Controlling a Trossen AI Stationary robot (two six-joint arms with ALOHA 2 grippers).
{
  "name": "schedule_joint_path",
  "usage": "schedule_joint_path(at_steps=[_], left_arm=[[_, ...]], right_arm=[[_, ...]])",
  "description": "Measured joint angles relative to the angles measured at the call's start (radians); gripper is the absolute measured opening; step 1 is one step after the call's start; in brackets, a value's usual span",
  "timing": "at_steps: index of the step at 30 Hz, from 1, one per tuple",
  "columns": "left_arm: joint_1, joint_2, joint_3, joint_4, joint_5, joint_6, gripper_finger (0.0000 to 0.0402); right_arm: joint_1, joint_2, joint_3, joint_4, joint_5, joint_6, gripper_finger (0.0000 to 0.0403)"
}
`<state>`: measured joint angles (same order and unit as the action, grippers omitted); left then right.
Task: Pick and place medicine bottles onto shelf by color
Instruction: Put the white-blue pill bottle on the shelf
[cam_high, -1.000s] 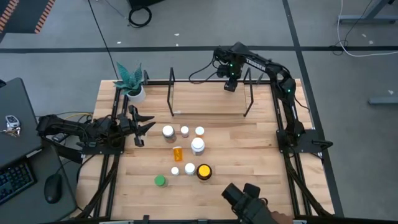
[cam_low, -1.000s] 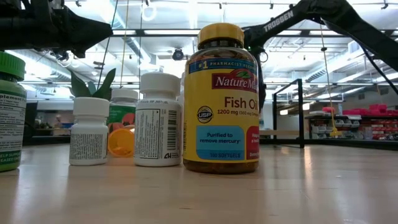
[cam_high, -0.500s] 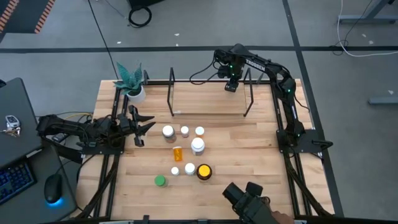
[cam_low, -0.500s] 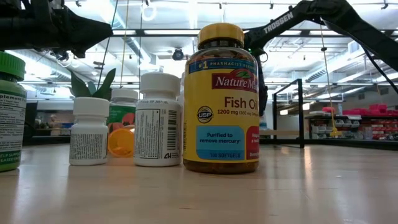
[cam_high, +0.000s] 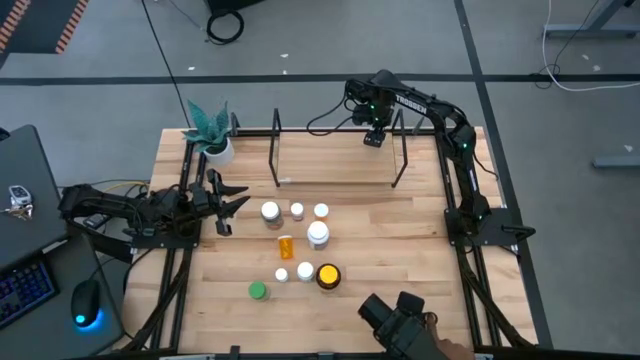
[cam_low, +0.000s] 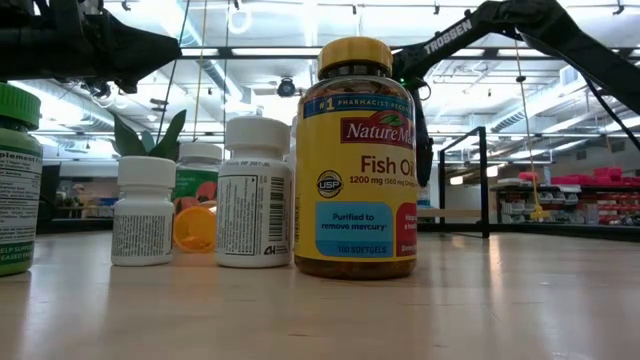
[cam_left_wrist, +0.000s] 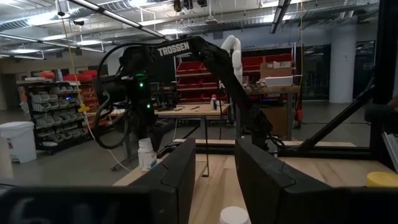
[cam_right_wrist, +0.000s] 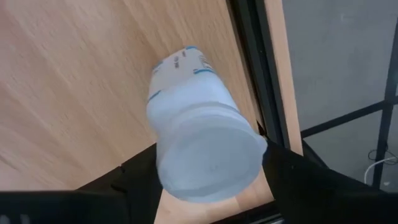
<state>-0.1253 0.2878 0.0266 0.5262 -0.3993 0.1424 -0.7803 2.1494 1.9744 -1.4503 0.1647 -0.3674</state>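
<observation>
"Nature Made Fish Oil" on amber bottle (cam_low: 355, 160); "TROSSEN" on arm (cam_low: 447, 36)

1. I see a white pot with a green plant (cam_high: 210, 140) at the table's far left corner; the low view shows its leaves (cam_low: 150, 135) behind the foreground items.
2. The light wooden table (cam_high: 400, 240) has black rails (cam_high: 180, 290) running along its sides.
3. Left of the table I see a dark laptop (cam_high: 25, 220), a computer mouse (cam_high: 85, 303) glowing blue, and keys (cam_high: 18, 198).
4. A dark camera (cam_high: 395, 320) sits at the table's near edge.
5. Beyond the table, red storage bins (cam_left_wrist: 199, 74) line shelving, and a white trash bin (cam_left_wrist: 17, 140) stands on the floor.
</observation>
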Motion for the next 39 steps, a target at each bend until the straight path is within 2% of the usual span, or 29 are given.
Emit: schedule_joint_path(at_steps=[11, 27, 39], left_arm=[[0.0, 0.0, 0.0, 0.0, 0.0, 0.0, 0.0122], [0.0, 0.0, 0.0, 0.0, 0.0, 0.0, 0.0122], [0.0, 0.0, 0.0, 0.001, 0.0, 0.0, 0.0121]], right_arm=[[0.033, 0.0, 0.067, -0.009, -0.005, -0.001, 0.0305], [0.04, 0.0, 0.061, 0.144, 0.005, 0.07, 0.0303], [0.04, 0.0, 0.018, 0.165, 0.09, 0.127, 0.0303]])
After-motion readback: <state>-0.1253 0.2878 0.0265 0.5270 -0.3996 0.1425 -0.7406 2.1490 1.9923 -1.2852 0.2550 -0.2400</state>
